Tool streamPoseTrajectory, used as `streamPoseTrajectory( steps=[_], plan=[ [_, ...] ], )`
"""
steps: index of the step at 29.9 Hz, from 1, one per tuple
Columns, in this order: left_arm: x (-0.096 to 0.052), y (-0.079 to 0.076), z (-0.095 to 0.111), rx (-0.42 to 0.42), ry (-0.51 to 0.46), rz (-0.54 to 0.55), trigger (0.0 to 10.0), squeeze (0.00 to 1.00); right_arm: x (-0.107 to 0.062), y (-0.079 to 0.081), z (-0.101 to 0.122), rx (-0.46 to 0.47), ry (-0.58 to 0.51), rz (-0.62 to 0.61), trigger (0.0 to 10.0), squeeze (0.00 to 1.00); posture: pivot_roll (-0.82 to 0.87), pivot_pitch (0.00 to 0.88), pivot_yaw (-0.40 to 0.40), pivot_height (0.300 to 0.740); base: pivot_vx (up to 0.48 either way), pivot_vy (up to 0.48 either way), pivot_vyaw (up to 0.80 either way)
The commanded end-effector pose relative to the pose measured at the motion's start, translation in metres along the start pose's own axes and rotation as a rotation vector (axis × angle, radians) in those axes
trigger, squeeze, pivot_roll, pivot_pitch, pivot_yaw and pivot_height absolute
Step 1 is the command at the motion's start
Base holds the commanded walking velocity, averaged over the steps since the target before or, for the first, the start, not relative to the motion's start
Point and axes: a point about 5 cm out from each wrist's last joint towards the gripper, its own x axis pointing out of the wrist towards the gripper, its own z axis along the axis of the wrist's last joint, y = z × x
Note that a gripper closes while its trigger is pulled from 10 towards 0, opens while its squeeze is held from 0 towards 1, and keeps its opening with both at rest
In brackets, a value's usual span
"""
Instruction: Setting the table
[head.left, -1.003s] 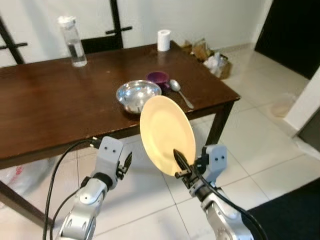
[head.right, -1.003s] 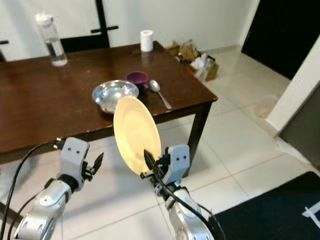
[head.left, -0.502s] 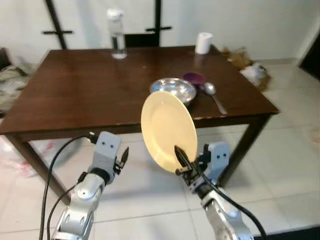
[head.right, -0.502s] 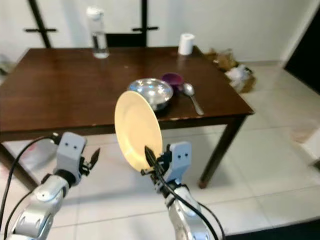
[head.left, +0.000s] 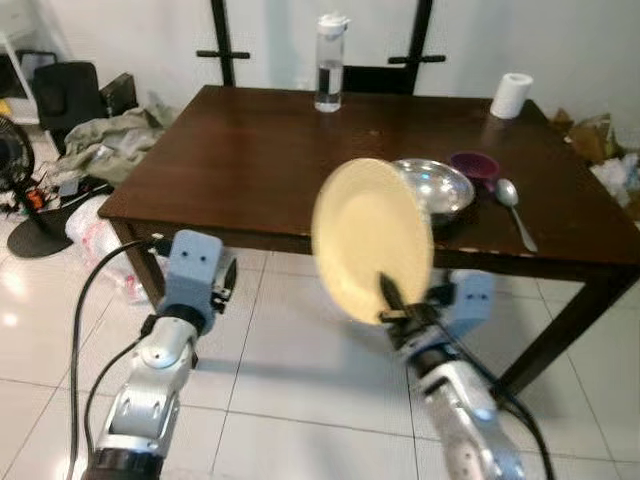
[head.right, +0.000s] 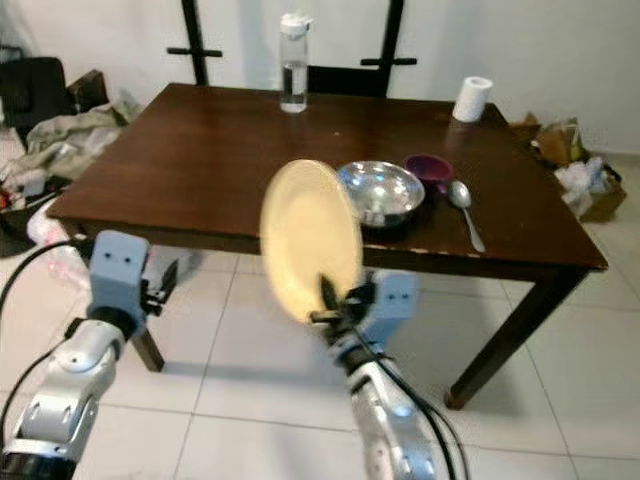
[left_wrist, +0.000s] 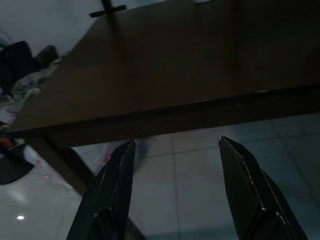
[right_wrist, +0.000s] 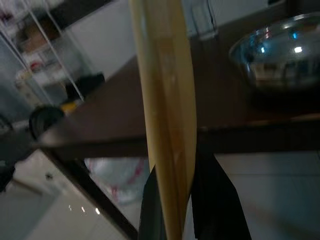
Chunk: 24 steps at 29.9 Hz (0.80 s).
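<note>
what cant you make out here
- The steel bowl: its near left rim is hidden behind the yellow plate in both eye views.
- What the purple cup holds: too small to tell.
- The right claw: its fingertips are covered by the plate's edge in the right wrist view.
- The left claw: dark, open, empty.

Pale yellow plate (head.left: 371, 238), dark brown table (head.left: 250, 150), silver bowl (head.left: 435, 187), purple cup (head.left: 474, 164).
</note>
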Motion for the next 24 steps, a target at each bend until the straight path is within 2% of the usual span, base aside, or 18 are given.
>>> streamPoseTrajectory(
  steps=[1, 2, 6, 7, 9, 13, 14, 15, 17, 23, 24],
  plan=[
    [0.0, 0.0, -0.003, 0.012, 0.006, 0.003, 10.0, 0.0, 0.001, -0.002, 0.007, 0.052, -0.032, -0.029, 10.0, 0.0, 0.06, 0.13, 0.06, 0.74, 0.435, 0.0, 0.0],
    [0.0, -0.002, -0.002, 0.014, 0.002, -0.005, 10.0, 0.0, 0.002, -0.005, 0.014, 0.093, -0.061, -0.046, 10.0, 0.0, 0.06, 0.13, 0.06, 0.74, 0.45, 0.0, 0.0],
    [0.0, -0.003, -0.002, 0.014, -0.002, -0.008, 10.0, 0.0, 0.004, -0.006, 0.022, 0.155, -0.091, -0.057, 10.0, 0.0, 0.06, 0.13, 0.06, 0.74, 0.449, 0.0, 0.0],
    [0.0, -0.003, -0.001, 0.015, -0.005, -0.009, 10.0, 0.0, 0.006, -0.006, 0.026, 0.217, -0.11, -0.05, 10.0, 0.0, 0.06, 0.13, 0.06, 0.74, 0.454, 0.0, 0.0],
    [0.0, -0.003, -0.001, 0.016, -0.006, -0.01, 10.0, 0.0, 0.006, -0.005, 0.028, 0.247, -0.116, -0.038, 10.0, 0.0, 0.06, 0.133, 0.061, 0.74, 0.454, 0.0, 0.0],
    [-0.001, -0.004, 0.0, 0.032, -0.019, -0.015, 10.0, 0.0, 0.006, 0.004, 0.033, 0.396, -0.127, 0.061, 10.0, 0.0, 0.06, 0.133, 0.061, 0.74, 0.454, 0.0, 0.0],
    [-0.001, -0.004, 0.0, 0.032, -0.019, -0.015, 10.0, 0.0, 0.006, 0.004, 0.033, 0.396, -0.127, 0.061, 10.0, 0.0, 0.06, 0.133, 0.061, 0.74, 0.454, 0.0, 0.0],
    [-0.001, -0.005, 0.0, 0.046, -0.028, -0.018, 10.0, 0.0, 0.005, 0.009, 0.035, 0.463, -0.128, 0.114, 10.0, 0.0, 0.06, 0.132, 0.06, 0.74, 0.454, 0.0, 0.0],
    [-0.001, -0.005, 0.001, 0.049, -0.031, -0.02, 10.0, 0.0, 0.004, 0.01, 0.035, 0.482, -0.129, 0.131, 10.0, 0.0, 0.06, 0.132, 0.06, 0.74, 0.458, 0.0, 0.0],
    [-0.002, -0.007, 0.001, 0.06, -0.041, -0.027, 10.0, 0.0, -0.004, 0.015, 0.042, 0.634, -0.143, 0.238, 10.0, 0.0, 0.06, 0.132, 0.061, 0.74, 0.458, 0.0, 0.0],
    [-0.002, -0.007, 0.001, 0.06, -0.041, -0.027, 10.0, 0.0, -0.004, 0.015, 0.042, 0.634, -0.143, 0.238, 10.0, 0.0, 0.06, 0.132, 0.061, 0.74, 0.458, 0.0, 0.0]
  ],
)
